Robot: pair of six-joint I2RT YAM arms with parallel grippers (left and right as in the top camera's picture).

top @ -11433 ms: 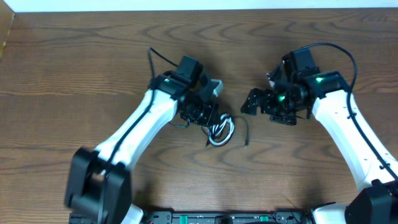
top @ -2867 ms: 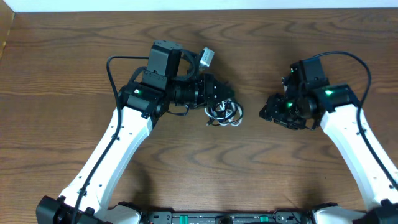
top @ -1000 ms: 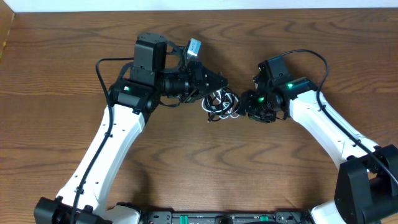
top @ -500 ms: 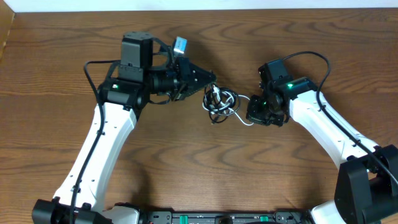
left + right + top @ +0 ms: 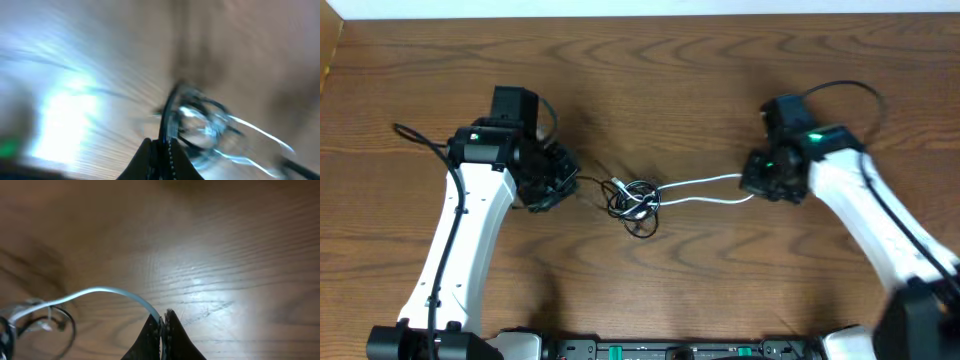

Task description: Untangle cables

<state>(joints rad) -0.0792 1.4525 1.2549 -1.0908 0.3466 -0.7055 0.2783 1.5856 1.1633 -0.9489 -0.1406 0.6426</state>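
Brown wood grain runs across the bench [image 5: 650, 300], and the small knotted bundle of thin black and white cables [image 5: 633, 197] hangs above its middle, between my two arms. My left hand [image 5: 556, 186] sits well left of the knot, pressed together on a thin black cord [image 5: 164, 120] that leads right into the tangle. That wrist view is blurred, but the cord rises straight from the closed tips. My right hand [image 5: 757, 184], well right of the knot, pinches the thin white cord [image 5: 705, 186], which stretches from the bundle across to it. From the right wrist, the white line arcs left from the hand's tips towards the tangle.
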